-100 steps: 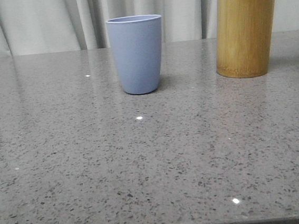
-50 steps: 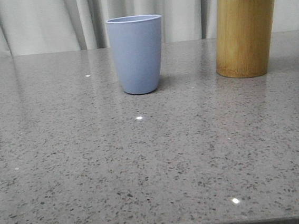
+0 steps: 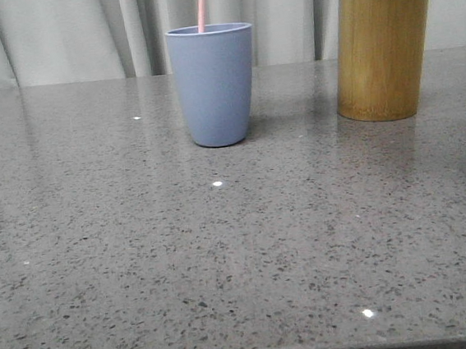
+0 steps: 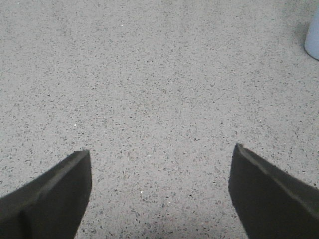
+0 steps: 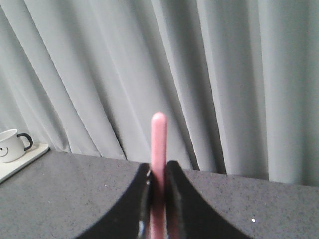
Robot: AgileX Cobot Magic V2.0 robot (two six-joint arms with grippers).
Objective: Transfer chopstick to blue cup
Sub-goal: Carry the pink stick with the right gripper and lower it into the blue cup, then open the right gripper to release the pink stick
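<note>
**Chopstick over the blue cup**

The chopstick (image 3: 200,6) stands near upright, its lower end behind the rim of the blue cup (image 3: 214,85) – the right gripper (image 5: 158,185) pinches it between closed fingers, pink tip poking above them. The left gripper (image 4: 160,155) hangs over bare table (image 3: 240,248), jaws spread wide. A bamboo cylinder (image 3: 383,50) stands apart to the right – upright

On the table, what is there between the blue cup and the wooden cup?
Nothing: in the front view, the stretch of grey table between the blue cup and the wooden cup is bare.
</note>
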